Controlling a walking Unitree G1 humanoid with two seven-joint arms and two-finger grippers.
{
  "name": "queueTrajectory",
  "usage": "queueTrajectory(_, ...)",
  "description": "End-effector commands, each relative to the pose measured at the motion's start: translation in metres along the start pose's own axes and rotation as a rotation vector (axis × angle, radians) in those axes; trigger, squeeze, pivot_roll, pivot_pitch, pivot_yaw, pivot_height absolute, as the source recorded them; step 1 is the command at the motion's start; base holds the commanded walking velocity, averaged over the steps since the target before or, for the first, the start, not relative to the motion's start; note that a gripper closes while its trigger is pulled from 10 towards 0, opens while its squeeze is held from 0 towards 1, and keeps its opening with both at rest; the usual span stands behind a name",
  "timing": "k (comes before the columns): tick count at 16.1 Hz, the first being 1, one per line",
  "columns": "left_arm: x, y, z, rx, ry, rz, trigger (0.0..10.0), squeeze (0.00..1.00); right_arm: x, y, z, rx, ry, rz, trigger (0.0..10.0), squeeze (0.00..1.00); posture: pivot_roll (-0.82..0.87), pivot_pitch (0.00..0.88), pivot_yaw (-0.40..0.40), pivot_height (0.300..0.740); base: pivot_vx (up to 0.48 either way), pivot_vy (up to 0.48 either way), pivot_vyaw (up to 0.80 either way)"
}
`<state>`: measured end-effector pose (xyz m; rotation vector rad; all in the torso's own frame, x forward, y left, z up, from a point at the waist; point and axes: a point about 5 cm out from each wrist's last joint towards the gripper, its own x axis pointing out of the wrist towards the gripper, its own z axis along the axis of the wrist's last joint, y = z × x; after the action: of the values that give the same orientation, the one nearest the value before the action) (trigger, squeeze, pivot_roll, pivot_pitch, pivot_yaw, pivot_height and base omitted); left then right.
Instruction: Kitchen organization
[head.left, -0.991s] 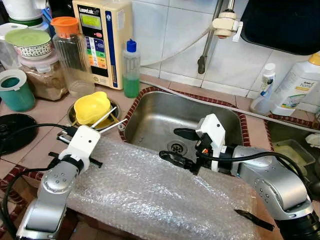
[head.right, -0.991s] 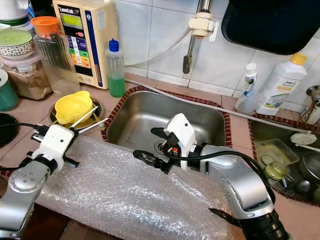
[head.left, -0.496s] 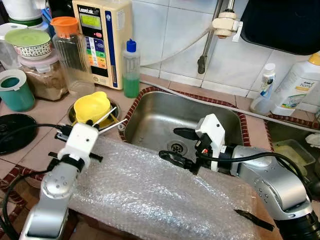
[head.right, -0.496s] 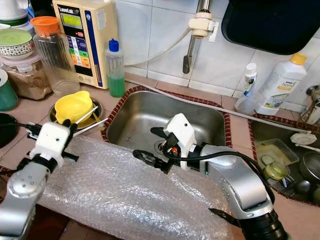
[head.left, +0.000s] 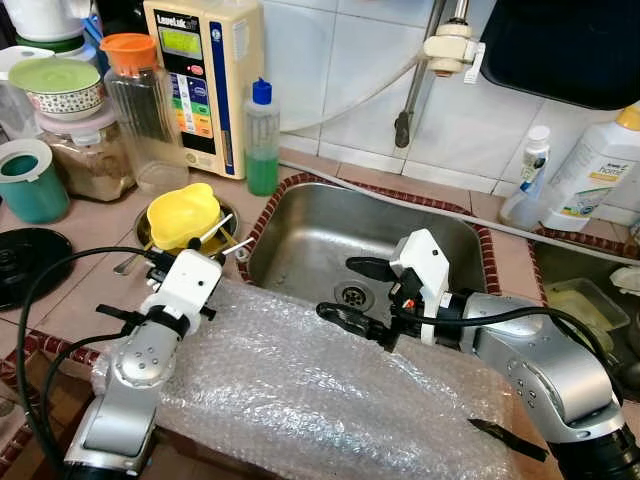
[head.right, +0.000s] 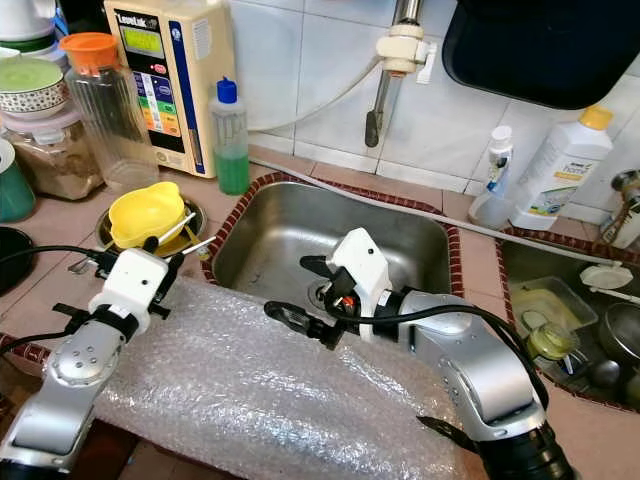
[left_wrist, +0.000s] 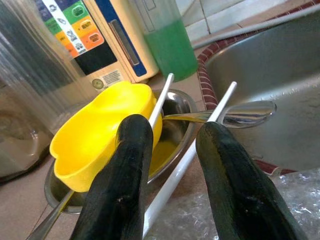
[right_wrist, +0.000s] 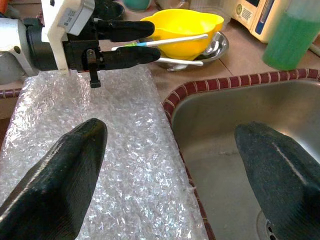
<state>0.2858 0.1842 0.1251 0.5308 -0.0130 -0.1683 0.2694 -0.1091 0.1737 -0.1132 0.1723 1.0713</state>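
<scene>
Left gripper (head.left: 168, 266) at the bubble wrap's (head.left: 300, 390) far corner, fingers parted toward white sticks (left_wrist: 185, 155) beside the yellow bowl (head.left: 183, 214) — likely reaching for utensils. Next: close squarely on one stick. Right gripper (head.left: 355, 290) wide open, empty — poised over the sink (head.left: 310, 235) edge.

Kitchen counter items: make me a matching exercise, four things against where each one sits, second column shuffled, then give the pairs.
Things
1. yellow bowl
2. green liquid bottle
3. bubble wrap
4. white bottle with orange cap

Places
A. at the back wall, on the counter right of the sink
B. spread over the counter edge in front of the sink
C. in a metal dish left of the sink
D. beside the cream water machine

Pairs: 1-C, 2-D, 3-B, 4-A
</scene>
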Motion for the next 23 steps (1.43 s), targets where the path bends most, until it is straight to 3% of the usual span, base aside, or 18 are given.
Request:
queueTrajectory(1, 0.004, -0.002, 0.000, 0.021, -0.006, -0.007, 10.0, 1.00, -0.004, 0.003, 0.004, -0.013, -0.003, 0.000, 10.0, 0.00, 0.08, 0.000, -0.064, 0.740, 0.000, 0.000, 0.00)
queueTrajectory(8, 0.013, -0.009, -0.012, 0.055, 0.065, -0.009, 10.0, 1.00, -0.008, 0.008, 0.004, 0.005, 0.007, 0.029, 10.0, 0.00, 0.07, 0.000, -0.065, 0.740, 0.000, 0.000, 0.00)
queueTrajectory(9, 0.015, -0.011, -0.011, 0.045, 0.064, -0.020, 10.0, 0.82, -0.008, 0.009, 0.004, 0.006, 0.008, 0.031, 10.0, 0.00, 0.07, 0.000, -0.065, 0.740, 0.000, 0.000, 0.00)
queueTrajectory(10, 0.018, -0.014, -0.010, 0.038, 0.059, -0.035, 10.0, 0.00, -0.008, 0.010, 0.003, 0.009, 0.010, 0.034, 10.0, 0.00, 0.07, 0.000, -0.067, 0.740, 0.000, 0.000, 0.00)
queueTrajectory(14, 0.020, -0.021, -0.009, 0.040, 0.058, -0.072, 10.0, 0.00, -0.009, 0.011, 0.003, 0.011, 0.014, 0.032, 10.0, 0.00, 0.06, 0.000, -0.063, 0.740, 0.000, 0.000, 0.00)
queueTrajectory(15, 0.020, -0.021, -0.010, 0.035, 0.064, -0.074, 4.6, 0.00, -0.009, 0.012, 0.003, 0.011, 0.015, 0.030, 10.0, 0.00, 0.06, 0.000, -0.062, 0.740, 0.000, 0.000, 0.00)
queueTrajectory(16, 0.020, -0.021, -0.011, 0.032, 0.068, -0.078, 2.0, 0.00, -0.009, 0.012, 0.003, 0.012, 0.016, 0.029, 10.0, 0.00, 0.06, 0.000, -0.062, 0.740, 0.000, 0.000, 0.00)
queueTrajectory(17, 0.020, -0.021, -0.013, 0.025, 0.078, -0.079, 0.0, 0.00, -0.010, 0.012, 0.002, 0.013, 0.018, 0.028, 10.0, 0.00, 0.06, 0.000, -0.062, 0.740, 0.000, 0.000, 0.00)
queueTrajectory(23, 0.021, -0.019, -0.014, 0.016, 0.093, -0.085, 0.0, 0.00, -0.010, 0.011, 0.002, 0.013, 0.021, 0.024, 10.0, 0.00, 0.06, 0.000, -0.062, 0.740, 0.000, 0.000, 0.00)
